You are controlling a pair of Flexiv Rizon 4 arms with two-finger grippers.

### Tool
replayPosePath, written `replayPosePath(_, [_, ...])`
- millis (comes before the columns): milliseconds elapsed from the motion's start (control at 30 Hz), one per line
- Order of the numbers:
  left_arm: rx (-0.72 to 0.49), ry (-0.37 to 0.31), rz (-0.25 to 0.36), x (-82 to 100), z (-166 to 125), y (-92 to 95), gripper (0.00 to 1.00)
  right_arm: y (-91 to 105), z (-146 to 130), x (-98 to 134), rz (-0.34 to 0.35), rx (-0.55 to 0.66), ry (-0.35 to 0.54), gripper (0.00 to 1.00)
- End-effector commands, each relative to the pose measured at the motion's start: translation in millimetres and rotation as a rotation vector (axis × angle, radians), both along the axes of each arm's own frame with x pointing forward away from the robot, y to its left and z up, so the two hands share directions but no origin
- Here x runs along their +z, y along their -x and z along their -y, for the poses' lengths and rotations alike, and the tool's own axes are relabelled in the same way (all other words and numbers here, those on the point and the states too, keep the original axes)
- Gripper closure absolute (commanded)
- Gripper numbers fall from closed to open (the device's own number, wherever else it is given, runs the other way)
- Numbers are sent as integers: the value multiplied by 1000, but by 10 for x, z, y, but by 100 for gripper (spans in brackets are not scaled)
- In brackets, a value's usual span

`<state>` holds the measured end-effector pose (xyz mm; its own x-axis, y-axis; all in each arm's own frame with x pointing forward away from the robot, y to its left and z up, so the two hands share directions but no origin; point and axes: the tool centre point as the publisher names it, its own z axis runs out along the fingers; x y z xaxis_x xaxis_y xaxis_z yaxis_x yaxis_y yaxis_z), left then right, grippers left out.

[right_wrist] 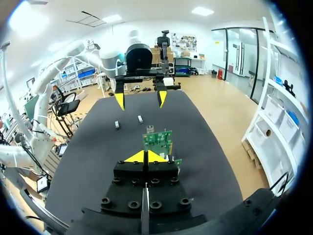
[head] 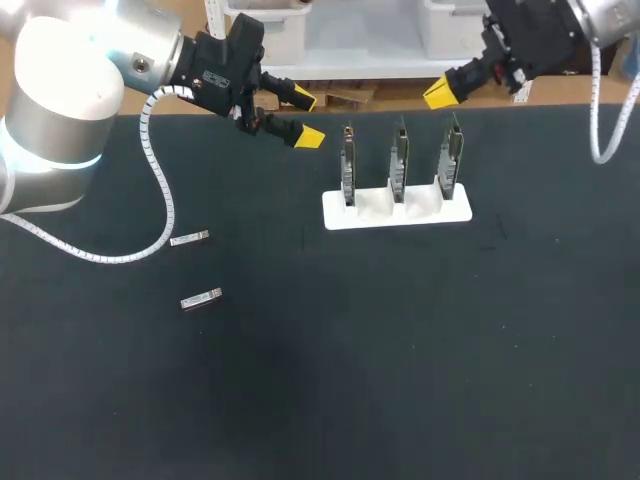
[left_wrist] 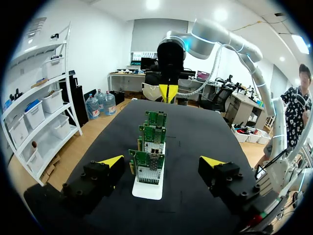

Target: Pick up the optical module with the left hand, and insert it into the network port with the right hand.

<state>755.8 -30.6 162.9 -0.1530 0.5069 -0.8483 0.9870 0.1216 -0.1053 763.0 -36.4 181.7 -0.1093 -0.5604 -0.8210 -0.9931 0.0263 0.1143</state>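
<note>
The black table (head: 320,400) carries everything for this job. My left arm (head: 60,90) comes in at the far left corner. Its left gripper (head: 306,118) hangs above the table's far edge with its yellow tips spread apart and nothing between them. In the left wrist view they frame the card stand ahead without touching it. My right gripper (head: 441,93) hangs at the far right, and its own wrist view shows the two tips pressed together on nothing.

Between the two grippers is a white stand (head: 420,214) holding three upright network cards (head: 400,160) in a row. These carry the ports I have to reach.

The optical modules, two small silvery bars, lie flat on the left of the table. One module (head: 189,238) is farther from the front edge, the other module (head: 201,298) is nearer to it, and both are well apart from my left fingers.

I judge the pick has not begun. Next, the left gripper must swing away from the stand and come down over one module. Its fingers then line up across the narrow sides and close. After that the right gripper has to open to take the module and carry it to a port.
</note>
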Motion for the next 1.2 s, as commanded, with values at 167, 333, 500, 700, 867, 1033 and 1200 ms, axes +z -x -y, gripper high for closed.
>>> replayPosePath(167, [1, -8, -5, 9, 14, -14, 0, 30, 91, -18, -2, 10, 16, 100])
replayPosePath(333, [1, -8, -5, 9, 14, -14, 0, -6, 103, -49, -8, 28, 31, 100])
replayPosePath(500, [1, -8, -5, 9, 14, -14, 0, -49, 90, -75, -15, 50, 45, 100])
replayPosePath(700, [1, -8, -5, 9, 14, -14, 0, -94, 71, -106, -23, 58, 50, 100])
replayPosePath(867, [1, -8, -5, 9, 14, -14, 0, -98, 52, -122, -27, 60, 50, 100])
replayPosePath(1033, [1, -8, -5, 9, 14, -14, 0, -105, 42, -140, -27, 60, 54, 100])
replayPosePath(1200, [1, -8, -5, 9, 14, -14, 0, -86, 35, -138, -16, 49, 63, 87])
